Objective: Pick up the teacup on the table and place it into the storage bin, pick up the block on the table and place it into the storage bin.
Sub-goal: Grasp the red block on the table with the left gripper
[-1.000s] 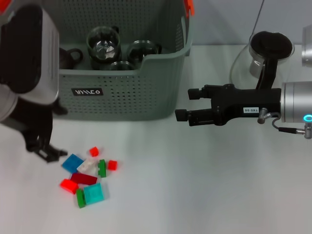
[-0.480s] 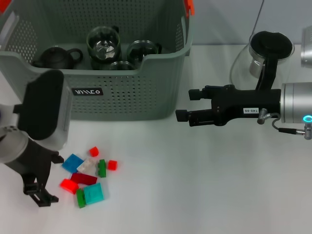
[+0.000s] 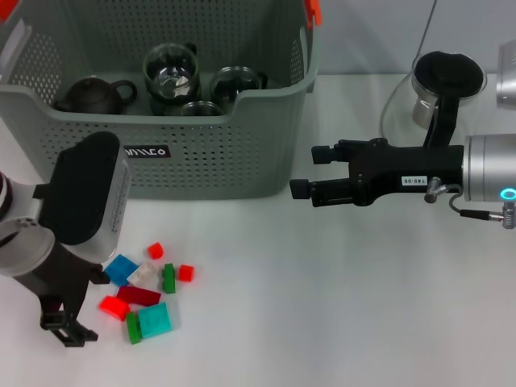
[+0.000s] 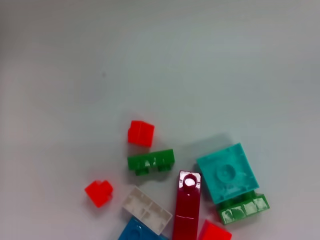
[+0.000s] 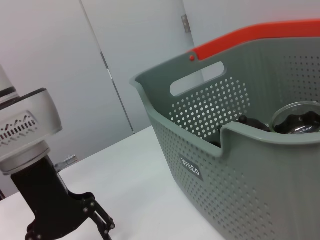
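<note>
The grey-green storage bin (image 3: 226, 161) stands at the back left and holds three glass teacups (image 3: 171, 74) and a dark teapot (image 3: 93, 93). No teacup shows on the table. Several small blocks (image 3: 145, 290) lie in a loose pile in front of the bin: red, blue, white, green, dark red and teal. The left wrist view looks straight down on them, with the teal block (image 4: 228, 173) and the dark red block (image 4: 187, 210). My left gripper (image 3: 66, 329) is open and empty, low over the table just left of the pile. My right gripper (image 3: 310, 171) is open and empty, right of the bin.
A glass pitcher with a black lid (image 3: 443, 85) stands at the back right behind my right arm. The bin's orange handle clip (image 3: 311, 11) sits on its right rim. The bin wall and the left gripper (image 5: 70, 220) show in the right wrist view.
My left arm has come down from beside the bin to the near left, next to the blocks, uncovering the teapot in the bin. The right arm has not moved.
</note>
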### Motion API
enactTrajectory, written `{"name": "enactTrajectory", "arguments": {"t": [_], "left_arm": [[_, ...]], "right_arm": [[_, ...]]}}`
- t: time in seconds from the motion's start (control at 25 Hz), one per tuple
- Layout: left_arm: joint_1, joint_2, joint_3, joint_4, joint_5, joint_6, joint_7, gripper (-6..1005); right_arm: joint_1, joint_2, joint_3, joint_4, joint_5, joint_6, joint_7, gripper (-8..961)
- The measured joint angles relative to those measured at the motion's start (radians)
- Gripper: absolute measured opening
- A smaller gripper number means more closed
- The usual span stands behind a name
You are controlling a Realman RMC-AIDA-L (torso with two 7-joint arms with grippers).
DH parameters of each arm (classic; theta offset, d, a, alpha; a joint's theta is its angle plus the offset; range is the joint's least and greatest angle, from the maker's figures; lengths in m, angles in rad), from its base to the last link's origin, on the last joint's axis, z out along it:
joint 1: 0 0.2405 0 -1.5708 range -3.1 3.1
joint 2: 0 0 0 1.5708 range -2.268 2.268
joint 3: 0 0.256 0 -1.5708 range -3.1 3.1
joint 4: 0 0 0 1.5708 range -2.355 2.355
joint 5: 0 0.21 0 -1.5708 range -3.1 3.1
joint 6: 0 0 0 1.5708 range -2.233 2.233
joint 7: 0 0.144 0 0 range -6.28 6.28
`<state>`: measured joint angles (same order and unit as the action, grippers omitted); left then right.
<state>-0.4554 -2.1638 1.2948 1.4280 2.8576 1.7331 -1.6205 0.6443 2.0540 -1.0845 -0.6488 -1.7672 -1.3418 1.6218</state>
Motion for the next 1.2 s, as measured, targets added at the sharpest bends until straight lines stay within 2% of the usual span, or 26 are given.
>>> {"name": "enactTrajectory", "arguments": {"t": [0.12,0.56,1.2], "left_arm": [[-0.009,0.001,0.001,-0.019,0.000,-0.016,0.010,860],[-0.029,0.010,0.026,-0.086,0.002,-0.081,0.024,493],[-0.064,0.025,0.030,-0.162,0.002,-0.088,0.019,497]], "right_arm": [[0.000,0.000,0.000,0.000,0.000,0.000,0.000,915],[-0.006,0.001,0.000,0.000,0.001,-0.001,0.001,915],[-0.006,0.003,0.000,0.000,0.002,0.001,0.001,915]]}}
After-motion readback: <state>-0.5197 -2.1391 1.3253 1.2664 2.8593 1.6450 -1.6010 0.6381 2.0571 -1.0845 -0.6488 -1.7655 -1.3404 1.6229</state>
